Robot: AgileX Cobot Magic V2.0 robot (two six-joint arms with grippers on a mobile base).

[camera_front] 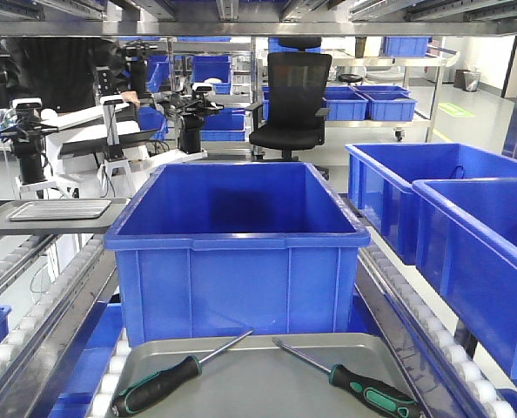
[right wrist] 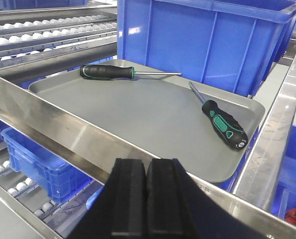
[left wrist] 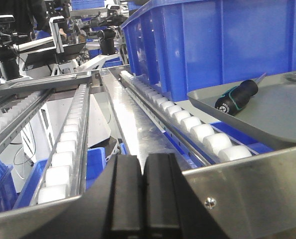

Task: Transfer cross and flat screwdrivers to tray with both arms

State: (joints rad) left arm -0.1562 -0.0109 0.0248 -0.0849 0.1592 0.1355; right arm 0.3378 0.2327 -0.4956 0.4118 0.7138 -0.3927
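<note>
Both claws, left claw [left wrist: 142,191] and right claw [right wrist: 147,199], are pressed together, empty; both screwdrivers [right wrist: 106,71] [right wrist: 222,123] already lie in the tray [right wrist: 138,112].

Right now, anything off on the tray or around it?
Nothing stands out. Both black-and-green-handled screwdrivers lie flat inside the wide grey metal tray, apart from each other, shafts angled toward the deep blue plastic bin. The left hand and right hand are shut and empty, back from the tray.

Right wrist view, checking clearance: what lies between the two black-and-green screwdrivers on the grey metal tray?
Only bare grey metal tray floor; screwdrivers lie apart.
</note>
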